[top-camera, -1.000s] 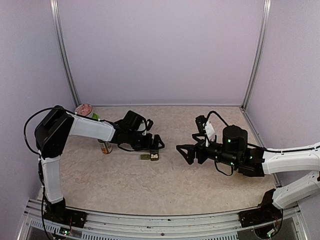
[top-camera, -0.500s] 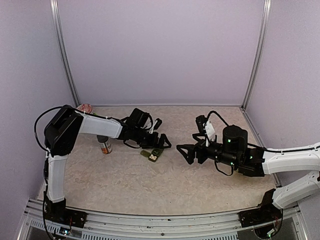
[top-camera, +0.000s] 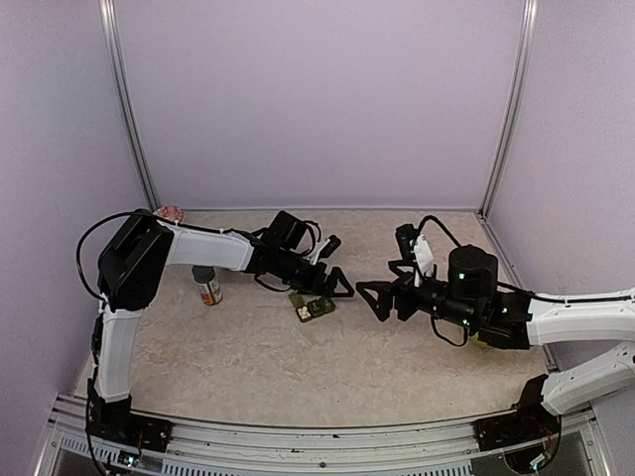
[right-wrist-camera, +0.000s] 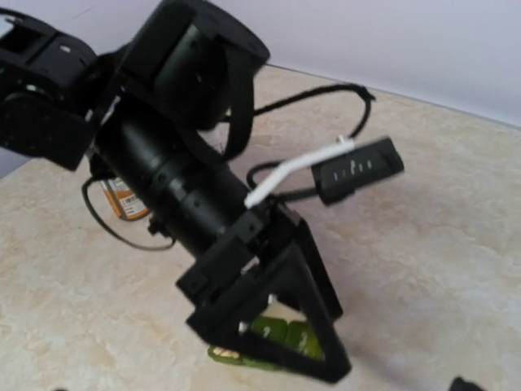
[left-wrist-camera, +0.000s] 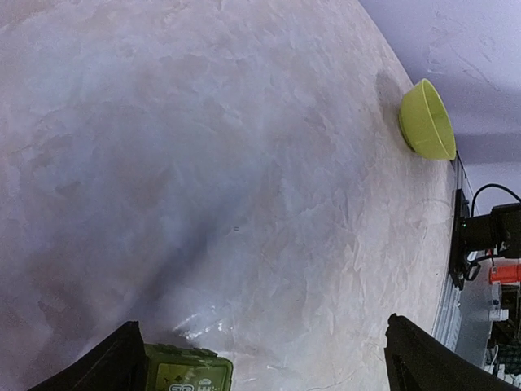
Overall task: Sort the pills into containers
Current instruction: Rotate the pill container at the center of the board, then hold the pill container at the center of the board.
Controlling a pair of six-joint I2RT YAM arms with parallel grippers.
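Beige desk, lilac walls | containers lie mid-desk, just beside one finger of the left pincer, which is released and empty | right pincer released, empty, facing them | pale pills visible in one compartment | left wrist view shows lime bowl plainly; overhead barely does

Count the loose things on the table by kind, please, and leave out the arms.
Strip of containers: 1
Bottle: 1
Bowl: 1
Red-white disc, partly hidden: 1
Total: 4
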